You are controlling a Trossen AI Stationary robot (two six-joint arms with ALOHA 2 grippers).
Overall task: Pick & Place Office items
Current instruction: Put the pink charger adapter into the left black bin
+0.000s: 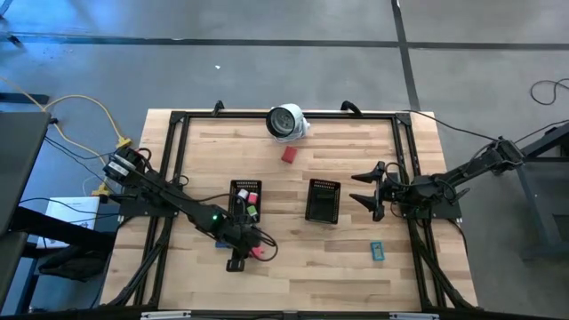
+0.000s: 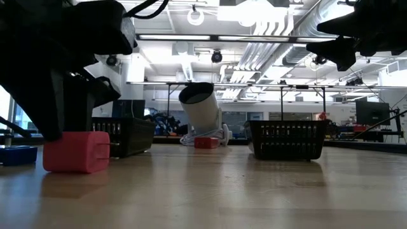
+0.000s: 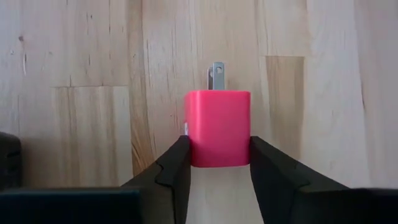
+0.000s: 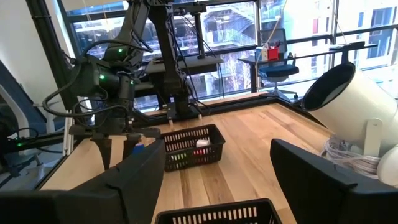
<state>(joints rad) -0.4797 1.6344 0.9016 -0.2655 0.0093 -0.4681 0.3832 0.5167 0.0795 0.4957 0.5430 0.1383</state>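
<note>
Pink plug block (image 3: 219,127) clenched in left tool (image 3: 219,163), apparently; base hidden; right tool (image 4: 217,168) released.

Two black mesh trays (image 1: 246,201) (image 1: 323,200) are counted on the desk (image 1: 338,267). One white round object with a dark face (image 1: 286,122) is seen. Loose on the wood, three small pieces are counted: one blue (image 1: 259,252), one red (image 1: 289,155) and one teal (image 1: 377,252). Several more small pieces are seen inside one tray, too small to be counted. Two grippers (image 1: 252,246) (image 1: 366,188) are present.
</note>
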